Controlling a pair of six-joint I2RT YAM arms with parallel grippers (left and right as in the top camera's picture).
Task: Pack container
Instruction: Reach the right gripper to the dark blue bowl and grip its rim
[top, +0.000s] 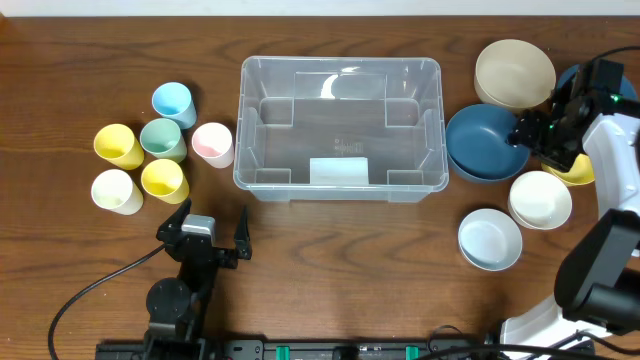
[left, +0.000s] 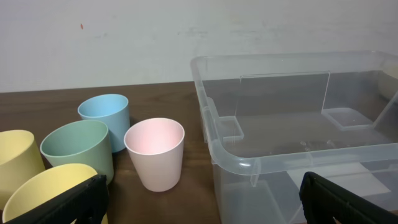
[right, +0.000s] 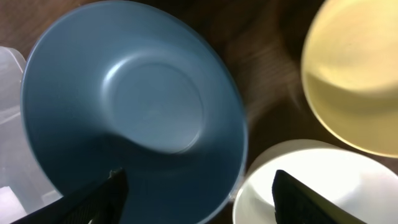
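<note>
The clear plastic container (top: 340, 64) stands empty at the table's middle; its near corner shows in the left wrist view (left: 249, 163). My left gripper (top: 205, 228) is open and empty, low at the front left, facing the pink cup (left: 155, 152) and the container (left: 199, 208). My right gripper (top: 533, 135) is open and empty, hovering over the right rim of the dark blue bowl (top: 480, 145). In the right wrist view its fingers (right: 199, 205) straddle the edge of the dark blue bowl (right: 130, 106) and a white bowl (right: 323, 186).
Several cups stand left of the container: blue (top: 172, 102), green (top: 162, 140), pink (top: 212, 144), white (top: 115, 190), two yellow (top: 118, 146). Right of it are a tan bowl (top: 514, 74), cream bowl (top: 540, 198), pale blue bowl (top: 490, 238) and yellow bowl (right: 354, 74).
</note>
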